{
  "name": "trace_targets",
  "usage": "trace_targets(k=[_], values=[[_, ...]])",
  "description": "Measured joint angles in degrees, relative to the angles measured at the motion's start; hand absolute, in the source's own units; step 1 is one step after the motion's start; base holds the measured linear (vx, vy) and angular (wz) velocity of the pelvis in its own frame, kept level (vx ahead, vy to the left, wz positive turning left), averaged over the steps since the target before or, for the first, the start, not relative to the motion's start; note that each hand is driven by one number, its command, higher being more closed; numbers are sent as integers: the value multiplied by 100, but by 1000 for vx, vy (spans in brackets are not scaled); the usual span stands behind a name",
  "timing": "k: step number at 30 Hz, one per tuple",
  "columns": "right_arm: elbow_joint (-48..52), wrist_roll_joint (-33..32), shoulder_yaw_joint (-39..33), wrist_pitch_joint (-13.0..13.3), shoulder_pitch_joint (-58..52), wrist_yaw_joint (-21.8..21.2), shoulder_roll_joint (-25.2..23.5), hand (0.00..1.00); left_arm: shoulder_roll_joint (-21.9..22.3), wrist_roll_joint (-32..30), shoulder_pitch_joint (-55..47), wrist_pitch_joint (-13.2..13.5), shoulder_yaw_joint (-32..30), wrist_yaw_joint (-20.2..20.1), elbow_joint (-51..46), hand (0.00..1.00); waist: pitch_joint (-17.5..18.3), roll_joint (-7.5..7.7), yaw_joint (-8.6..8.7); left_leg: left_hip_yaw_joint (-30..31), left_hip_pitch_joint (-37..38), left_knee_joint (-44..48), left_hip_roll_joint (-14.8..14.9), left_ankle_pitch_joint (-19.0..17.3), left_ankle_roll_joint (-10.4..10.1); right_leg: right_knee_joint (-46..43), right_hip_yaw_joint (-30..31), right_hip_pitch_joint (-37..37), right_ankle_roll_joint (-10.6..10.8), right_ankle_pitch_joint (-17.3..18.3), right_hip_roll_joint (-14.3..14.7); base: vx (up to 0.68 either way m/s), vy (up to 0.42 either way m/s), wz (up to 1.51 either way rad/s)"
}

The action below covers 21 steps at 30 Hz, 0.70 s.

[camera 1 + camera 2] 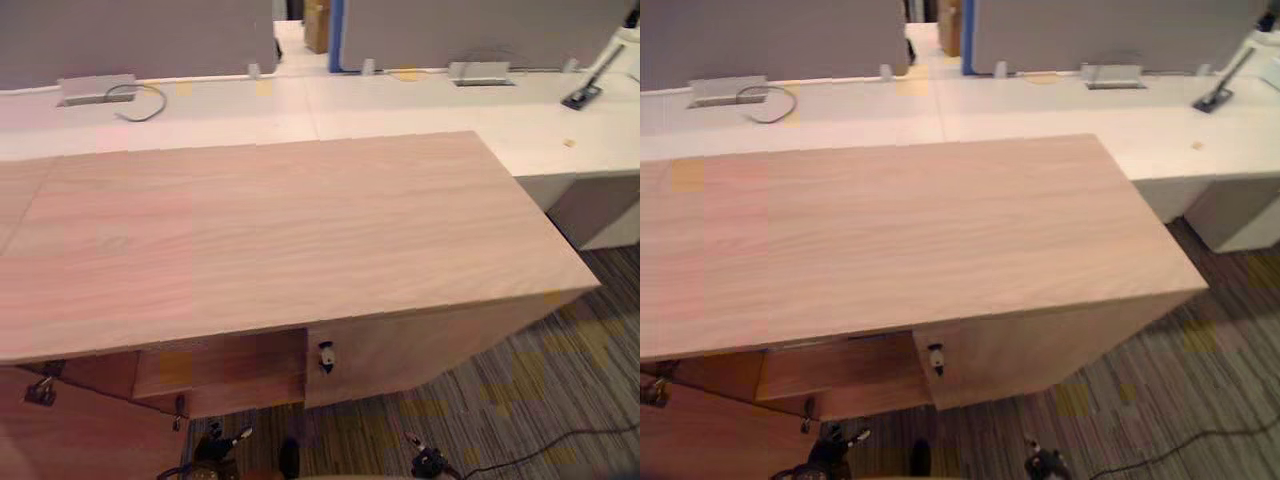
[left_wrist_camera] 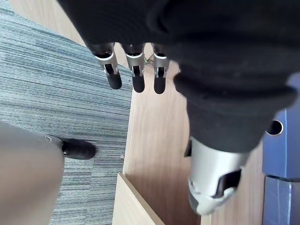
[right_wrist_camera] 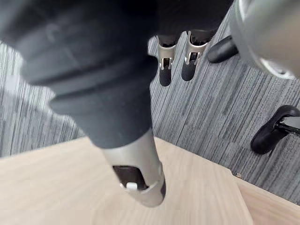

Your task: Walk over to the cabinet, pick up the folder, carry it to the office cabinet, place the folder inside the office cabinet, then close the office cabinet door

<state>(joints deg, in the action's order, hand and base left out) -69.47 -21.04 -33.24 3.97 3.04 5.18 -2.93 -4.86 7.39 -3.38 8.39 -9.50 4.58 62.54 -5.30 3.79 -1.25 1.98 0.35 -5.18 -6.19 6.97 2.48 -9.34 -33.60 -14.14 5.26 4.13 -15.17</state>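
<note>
— Starting with the left hand (image 2: pixel 140 51)?
— Seeing it hanging with fingers (image 2: pixel 134 70) straight and thumb (image 2: pixel 211 187) apart, gripping nothing, hovering just beside a pale wooden panel (image 2: pixel 154 150).

— Locating the folder?
— Spotting a blue folder (image 2: pixel 281 164) standing against that panel, past the thumb and apart from the fingers (showing a round finger hole). Not managing to tell which compartment.

— Checking the right hand (image 3: pixel 178 28)?
— Finding it hanging relaxed too, fingers (image 3: pixel 165 70) straight, holding nothing, hovering over striped carpet (image 3: pixel 211 117) and a pale wooden surface (image 3: pixel 70 187).

— Viewing the office cabinet (image 1: pixel 280 230) from the head?
— Looking down on its broad wood-grain top. Seeing the left door (image 1: pixel 70 440) standing swung open and a shelf (image 1: pixel 230 370) showing inside that half. Seeing the right door (image 1: pixel 420 345) sitting shut, a small lock (image 1: pixel 326 357) near its edge.

— Noticing anything behind?
— Making out a white desk (image 1: pixel 420 110) running along the cabinet's far side, grey partition panels (image 1: pixel 130 35) standing on it, and a dark cable (image 1: pixel 140 100) looping near one panel.
</note>
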Motion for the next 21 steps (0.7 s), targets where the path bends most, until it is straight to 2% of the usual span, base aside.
trace_targets(k=[3, 5, 6, 8, 10, 14, 15, 16, 17, 20, 21], values=[[2, 0, 193, -1, -39, 8, 11, 0, -37, -9, 0, 4, 179, 4, 1, 0, -1, -18, 45, 543, 2, 6, -71, 62, 7, -624, -182, -1, 18, -31, -138, 67, -19, 95], [12, 2, 348, -5, -41, 11, -18, 0, -7, -9, 2, 29, 178, 13, -10, 0, -7, -36, 39, 802, 8, 11, -56, 92, 50, -1382, 351, 321, -81, 58, -248, 45, -42, 75], [76, 3, 422, -4, -26, 0, -32, 0, -12, -6, 3, 38, 167, 22, -11, 0, -19, -59, 38, 855, 6, 12, -33, 93, 49, -1581, 784, 500, -129, 316, -231, -45, -86, 22], [226, 0, 584, 1, -22, -4, -44, 0, -12, -21, -3, 48, 160, 65, 8, 0, 5, -88, 25, 915, -7, 10, 36, 57, -4, -1563, 1990, 990, 6, 699, -36, -95, -113, 9], [229, -6, 582, 14, -43, -2, -44, 0, -19, -36, -12, 49, 134, 75, 18, 0, 19, -73, 51, 1030, -28, 5, 64, 62, -46, -1292, 2416, 1183, 113, 724, 45, -126, -132, 29], [16, -8, 584, 19, -56, -10, -14, 0, -30, -46, -66, 61, -35, 108, 11, 0, 116, 24, 35, 1126, -45, -21, 42, 31, -127, -329, 2277, 1100, 119, 598, 163, -142, -281, 41], [-16, -8, 572, 12, -55, -11, 25, 0, -1, -48, -81, 62, -164, 135, 14, 0, 168, 13, 38, 1151, -50, -22, 93, 42, -182, -205, 2251, 1061, 271, 554, 219, -51, -177, 16], [-16, -3, 570, 11, -66, -12, 50, 0, 2, -44, -117, 64, -216, 142, 19, 0, 184, 7, 40, 1148, -67, -23, 161, 23, -221, -141, 2200, 1059, 239, 548, 297, -76, -335, 21], [-11, -2, 531, 18, -70, -11, 69, 0, 25, -21, -156, 72, -298, 153, 37, 0, 239, -63, 53, 1156, -119, -22, 328, 53, -321, -17, 2077, 1036, 193, 526, 461, -26, -275, 28], [-40, 0, 506, 34, -224, -5, 93, 0, 20, -1, -115, 70, -459, 166, 96, 0, 235, -30, 74, 1363, -181, 8, 672, 162, -619, 258, 1699, 780, 19, 417, 871, -3, -260, 39], [-62, 2, 504, 39, -252, -5, 105, 0, 24, 2, -106, 69, -486, 167, 96, 0, 227, -17, 73, 1402, -219, 19, 706, 175, -641, 281, 1641, 754, 11, 412, 918, -5, -223, 51]])
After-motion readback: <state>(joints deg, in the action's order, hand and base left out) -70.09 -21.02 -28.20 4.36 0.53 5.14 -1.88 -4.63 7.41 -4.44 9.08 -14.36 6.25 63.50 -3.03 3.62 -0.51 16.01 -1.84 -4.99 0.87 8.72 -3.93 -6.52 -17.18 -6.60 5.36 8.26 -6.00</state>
